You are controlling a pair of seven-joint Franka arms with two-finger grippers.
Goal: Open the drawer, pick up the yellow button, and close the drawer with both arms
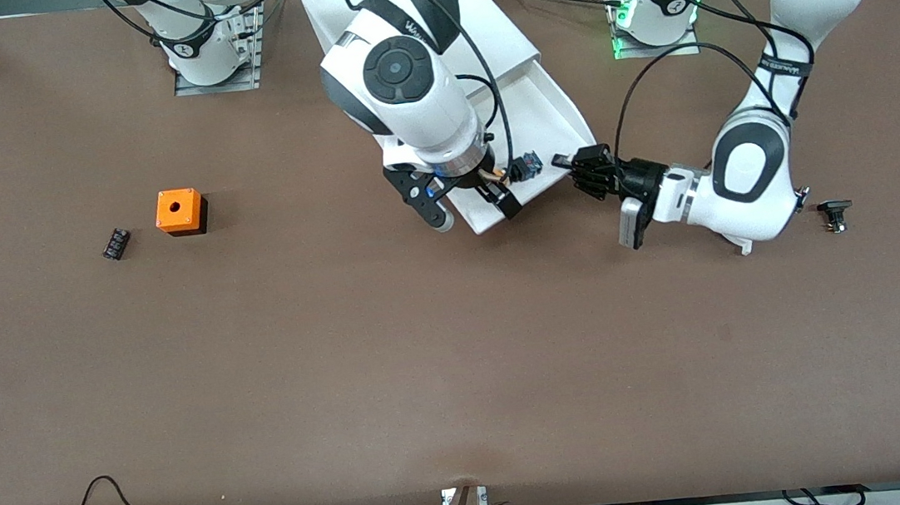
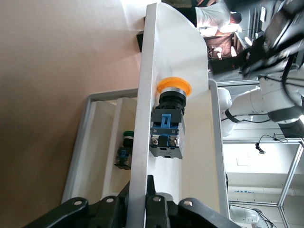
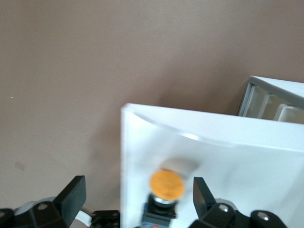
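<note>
- The black fingers (image 3: pixel 71 194) of the right gripper (image 1: pixel 468 203) stand wide apart, holding nothing, over the pulled-out end of the long, shallow white tray drawer (image 1: pixel 548 112); in the right wrist view they straddle the tiny push button with a flat round orange cap and black blocky body (image 3: pixel 166 184).
- The button lies inside the drawer, near its front end, on the white floor.
- The left gripper (image 1: pixel 570 163) is closed tight at the drawer's front end, its black fingers (image 2: pixel 156 211) pinched on the thin white front panel, as the left wrist view shows.
- That view also shows a second, green-capped button (image 2: pixel 124 149) lying in a lower compartment of the white box cabinet (image 1: pixel 476 24).
- An orange cube with a hole in its top (image 1: pixel 179 211) and a small black rectangular block (image 1: pixel 115 243) sit on the brown table (image 1: pixel 345 364) toward the right arm's end.
- A small dark part (image 1: pixel 834 214) lies toward the left arm's end.
</note>
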